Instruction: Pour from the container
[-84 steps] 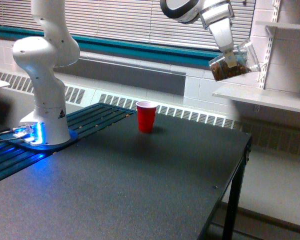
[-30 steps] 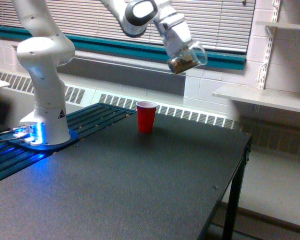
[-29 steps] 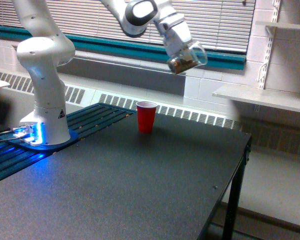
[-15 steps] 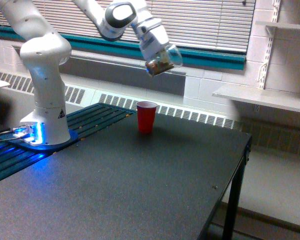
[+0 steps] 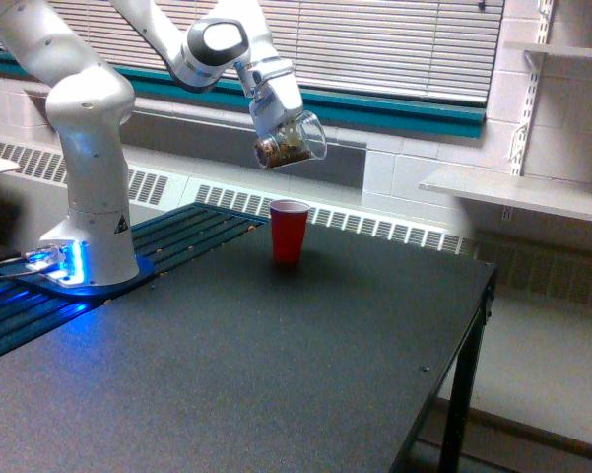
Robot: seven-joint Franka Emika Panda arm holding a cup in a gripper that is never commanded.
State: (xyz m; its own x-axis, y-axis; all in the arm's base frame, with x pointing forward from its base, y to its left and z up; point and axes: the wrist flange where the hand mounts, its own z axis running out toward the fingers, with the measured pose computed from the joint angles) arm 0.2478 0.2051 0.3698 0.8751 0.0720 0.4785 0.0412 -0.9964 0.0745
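A small clear container point(image 5: 290, 143) with brown nut-like pieces at its bottom hangs tilted in the air, its mouth toward the exterior view's right. My gripper point(image 5: 281, 126) is shut on it from above, at the end of the white arm. The container sits just above the red cup point(image 5: 289, 230), in line with its mouth in the exterior view. The red cup stands upright on the dark table point(image 5: 276, 365), near its far edge. No pieces are falling.
The arm's white base point(image 5: 89, 227) with a blue glow stands at the exterior view's left on a slatted panel. A white shelf point(image 5: 517, 192) juts out on the right beyond the table's edge point(image 5: 473, 325). Window blinds and a radiator grille run behind.
The arm has swung the container from the far right, high up, toward the exterior view's left and downward, ending just above the red cup. The red cup has not moved.
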